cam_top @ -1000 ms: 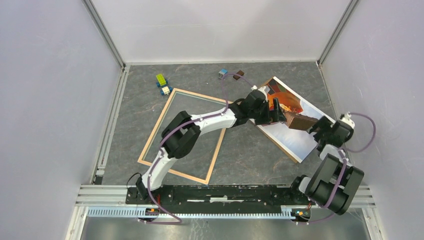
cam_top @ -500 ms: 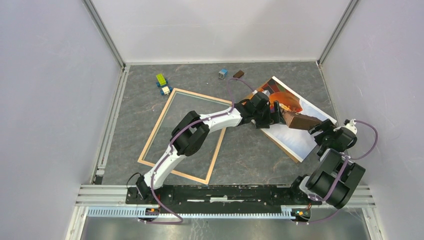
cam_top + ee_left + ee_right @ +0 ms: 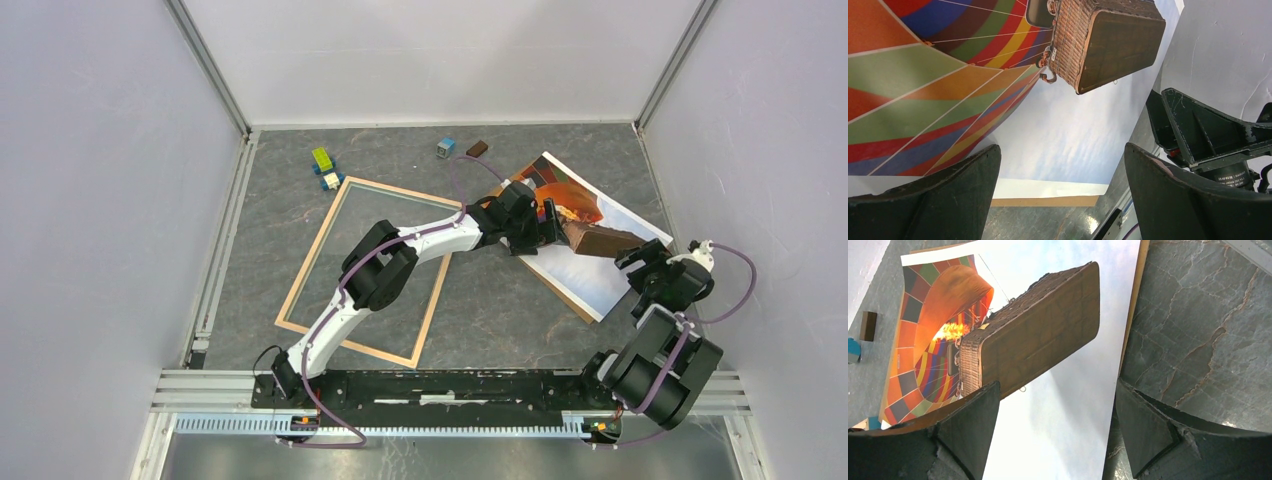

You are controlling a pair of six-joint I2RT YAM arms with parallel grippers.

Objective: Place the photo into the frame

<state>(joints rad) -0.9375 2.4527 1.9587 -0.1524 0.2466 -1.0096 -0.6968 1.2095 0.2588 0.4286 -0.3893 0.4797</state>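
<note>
Grey marbled bench [image 3: 480,310] surface fills the cell, enclosed by plain white walls. Both arm bases are bolted to the rail at the near edge.

1. Right claw [image 3: 638,263]: positioned at the right side of the bench, just off the nearest right corner of the photo [image 3: 595,282]. Its jaws stand wide apart and hold nothing. The right wrist view shows the print's edge and bare bench beyond the gap. This position probably prepares a pinch on that edge.

2. Frame [image 3: 318,240]: lies flat left of centre, wood-coloured back uppermost, its far right corner close to the photo. Back-up orientation presumably leaves the recess accessible for loading. The left arm passes above its far right corner.

3. Left claw [image 3: 550,225]: reaches across to the right and hovers over the left part of the photo. Its jaws are fully spread and grip nothing.

4. Photo: lies picture side up on a brown board [image 3: 1133,315], which shows as a thin strip along one side. The board likely raises the print's edge off the bench, easing a grasp. The photo is not yet lifted, so insertion is not begun.

5. Small blocks [image 3: 321,159]: lie near the far wall, apart from the work.
</note>
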